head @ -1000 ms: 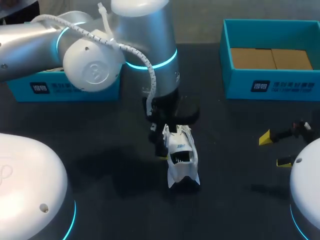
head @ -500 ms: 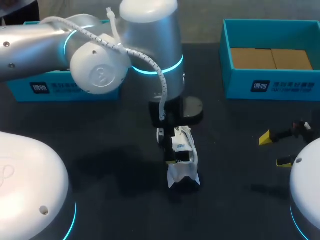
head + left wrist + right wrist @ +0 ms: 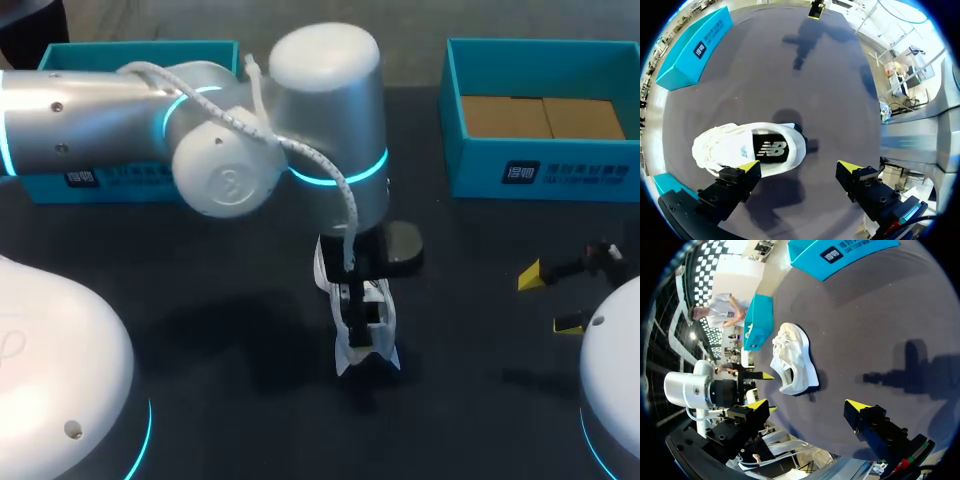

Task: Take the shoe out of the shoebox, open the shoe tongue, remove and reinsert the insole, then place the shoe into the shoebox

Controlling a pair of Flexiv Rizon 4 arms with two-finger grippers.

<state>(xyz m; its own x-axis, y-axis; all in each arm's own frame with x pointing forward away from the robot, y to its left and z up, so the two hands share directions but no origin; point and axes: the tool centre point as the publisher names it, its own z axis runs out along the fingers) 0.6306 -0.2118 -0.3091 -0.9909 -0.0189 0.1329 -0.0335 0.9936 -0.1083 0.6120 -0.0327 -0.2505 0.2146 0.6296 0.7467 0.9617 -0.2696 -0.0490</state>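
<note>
1. Your left gripper is hanging low over the table. Its fingers are standing wide apart and holding nothing.
2. The white sneaker is sitting on its sole near the middle of the table, outside the shoebox.
3. In the left wrist view the sneaker is lying mostly to the outer side of one finger, with only its heel end reaching into the gap between the two fingers.
4. That finger's yellow tip is overlapping the sneaker's side edge. You cannot tell from these views whether it is touching.
5. The sneaker's mouth is facing up and a black insole is showing inside it. The laces are bunching at the end away from the gap.
6. Your left arm is coming in from the left and reaching past the middle. In the head view it is covering the far part of the sneaker.
7. Your right gripper is hovering near the table's right edge, well apart from the sneaker. Its fingers are also spread wide with nothing between them.
8. The shoebox is sitting at the far right of the table. It is teal and open on top, with brown cardboard showing on its floor.
9. A second teal box is sitting at the far left, partly hidden behind the left arm.
10. In the right wrist view the sneaker is lying side-on ahead of the right gripper, with a yellow tip of the left gripper just beside it.
</note>
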